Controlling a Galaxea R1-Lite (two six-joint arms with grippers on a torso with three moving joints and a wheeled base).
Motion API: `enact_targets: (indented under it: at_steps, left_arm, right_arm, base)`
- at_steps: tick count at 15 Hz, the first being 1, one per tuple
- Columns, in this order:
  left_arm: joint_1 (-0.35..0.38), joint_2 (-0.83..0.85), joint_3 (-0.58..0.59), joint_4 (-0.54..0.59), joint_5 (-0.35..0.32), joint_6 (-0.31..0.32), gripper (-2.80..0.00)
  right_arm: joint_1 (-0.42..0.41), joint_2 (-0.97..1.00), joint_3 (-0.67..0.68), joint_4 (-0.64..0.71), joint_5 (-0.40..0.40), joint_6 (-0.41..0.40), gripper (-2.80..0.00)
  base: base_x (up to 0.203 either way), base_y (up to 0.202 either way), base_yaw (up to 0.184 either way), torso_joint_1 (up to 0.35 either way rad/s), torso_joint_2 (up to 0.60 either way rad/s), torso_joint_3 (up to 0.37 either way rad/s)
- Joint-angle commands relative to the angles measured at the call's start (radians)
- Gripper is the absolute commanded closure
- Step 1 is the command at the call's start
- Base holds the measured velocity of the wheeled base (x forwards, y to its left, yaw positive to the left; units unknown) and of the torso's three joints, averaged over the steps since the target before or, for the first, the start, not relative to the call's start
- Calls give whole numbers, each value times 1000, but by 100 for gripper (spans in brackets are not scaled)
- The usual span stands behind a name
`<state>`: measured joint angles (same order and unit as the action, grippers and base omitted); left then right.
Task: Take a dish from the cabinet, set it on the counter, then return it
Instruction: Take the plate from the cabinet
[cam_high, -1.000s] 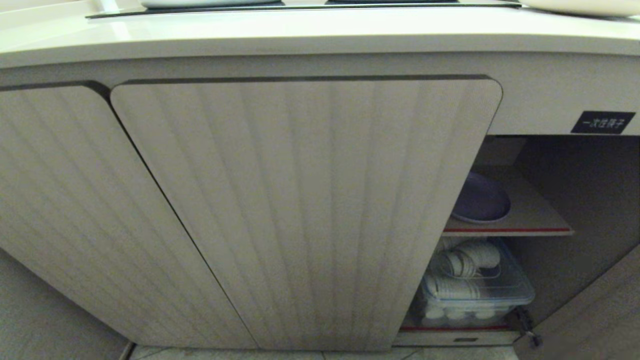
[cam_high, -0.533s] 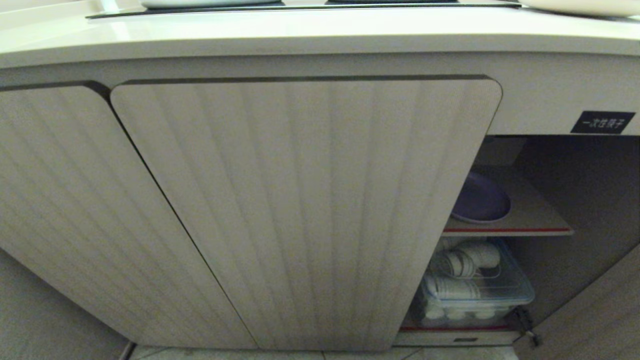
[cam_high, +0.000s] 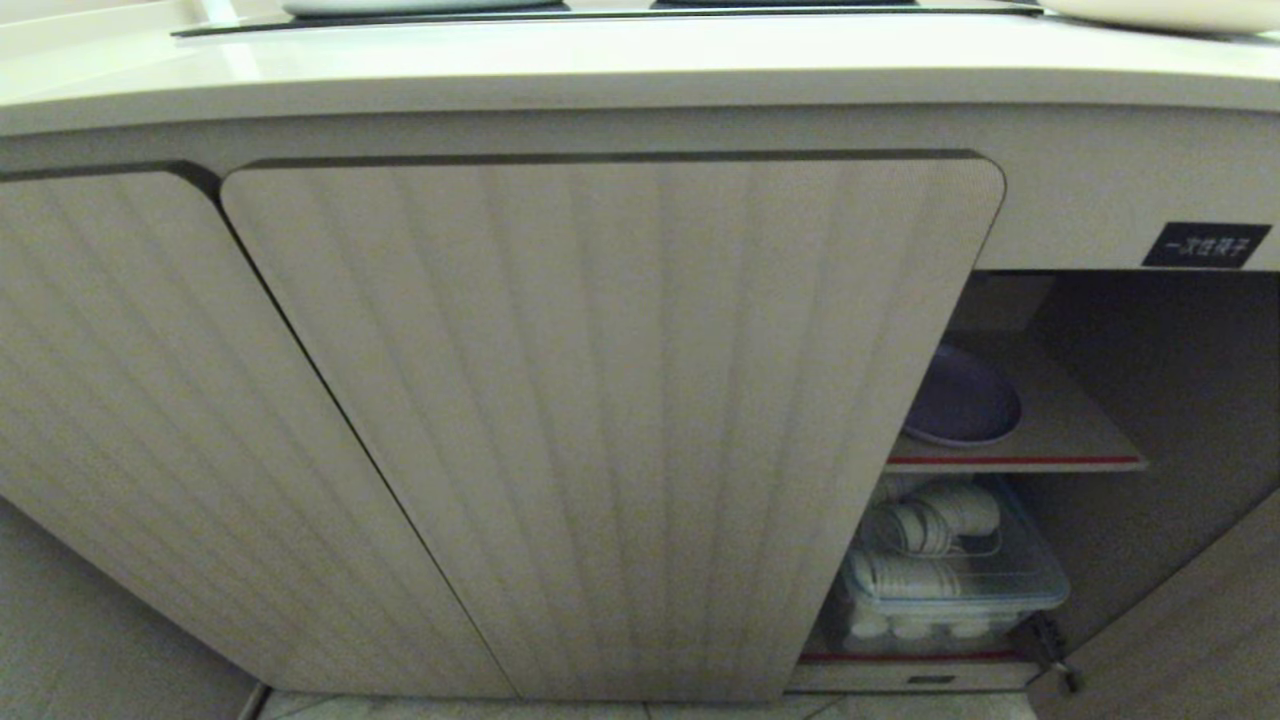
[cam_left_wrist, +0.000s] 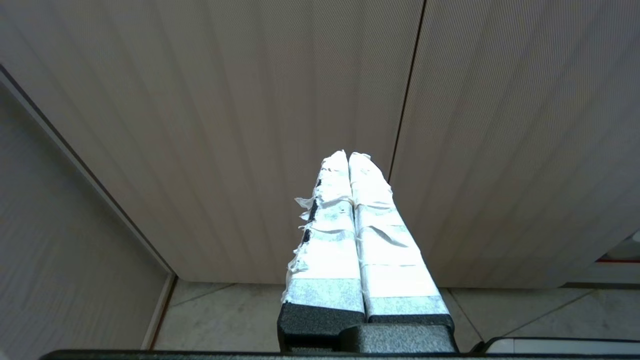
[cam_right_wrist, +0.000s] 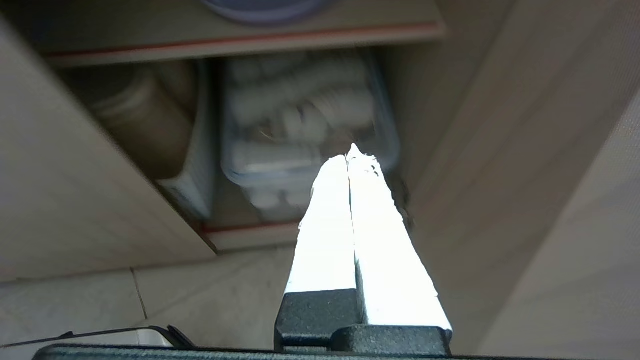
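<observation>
The lavender dish (cam_high: 962, 400) lies on the inner shelf (cam_high: 1070, 435) of the cabinet (cam_high: 600, 420), in the open right compartment. Its near rim (cam_right_wrist: 265, 7) shows at the edge of the right wrist view. The cream counter (cam_high: 600, 60) runs along the top. Neither arm is in the head view. My right gripper (cam_right_wrist: 350, 152) is shut and empty, low in front of the open compartment, below the shelf's level. My left gripper (cam_left_wrist: 348, 155) is shut and empty, facing the closed ribbed doors (cam_left_wrist: 250, 125).
A clear lidded box of white cups (cam_high: 950, 580) sits on the cabinet floor under the shelf, with a brownish stack (cam_right_wrist: 140, 125) beside it. The open door (cam_high: 1200, 620) stands at the right. A black label (cam_high: 1206, 245) is above the opening. A black cooktop (cam_high: 600, 10) is set into the counter.
</observation>
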<state>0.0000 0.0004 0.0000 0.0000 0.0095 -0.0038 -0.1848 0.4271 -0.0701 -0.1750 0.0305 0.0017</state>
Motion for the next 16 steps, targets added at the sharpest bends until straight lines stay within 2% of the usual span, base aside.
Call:
enact_targets:
  at_steps: [1, 4, 10, 16]
  left_arm:
    - [0, 0, 0, 0, 0, -1, 0]
    - [0, 0, 0, 0, 0, -1, 0]
    - [0, 0, 0, 0, 0, -1, 0]
    - [0, 0, 0, 0, 0, -1, 0]
  right_arm:
    - [-61, 226, -41, -20, 13, 0, 0]
    - [-76, 459, -91, -135, 27, -7, 0]
    - [-25, 874, -163, -506, 34, -85, 0]
    - [10, 1106, -218, -726, 34, -105, 0]
  base:
    - [0, 0, 0, 0, 0, 0]
    - [0, 0, 0, 0, 0, 0]
    - [0, 0, 0, 0, 0, 0]
    - [0, 0, 0, 0, 0, 0]
